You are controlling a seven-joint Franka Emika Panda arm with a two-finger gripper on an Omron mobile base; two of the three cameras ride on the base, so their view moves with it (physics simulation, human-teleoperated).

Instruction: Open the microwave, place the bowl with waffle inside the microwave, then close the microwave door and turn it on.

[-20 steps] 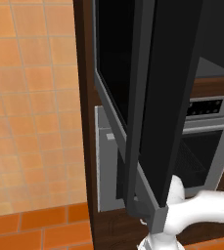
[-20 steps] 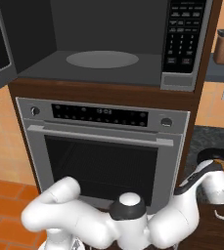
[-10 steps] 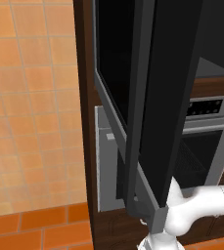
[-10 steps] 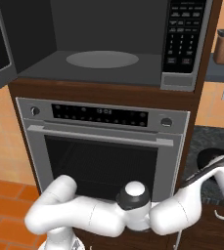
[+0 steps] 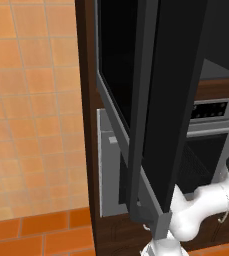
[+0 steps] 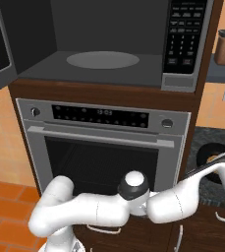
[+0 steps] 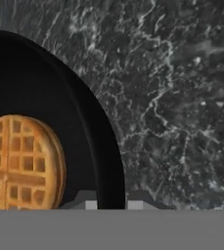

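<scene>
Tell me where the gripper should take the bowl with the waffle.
By its rim, from above. The bowl sits flat on the dark counter, and the waffle fills its middle. The fingers already straddle the near rim, one inside and one outside, so pinching there looks best.

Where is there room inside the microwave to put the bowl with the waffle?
The microwave stands open and its floor is bare: the round turntable in the middle has nothing on it, bordered by the dark left wall and the button panel on the right. It is crowded at the counter, where the tool straddles the bowl rim beside the waffle.
</scene>
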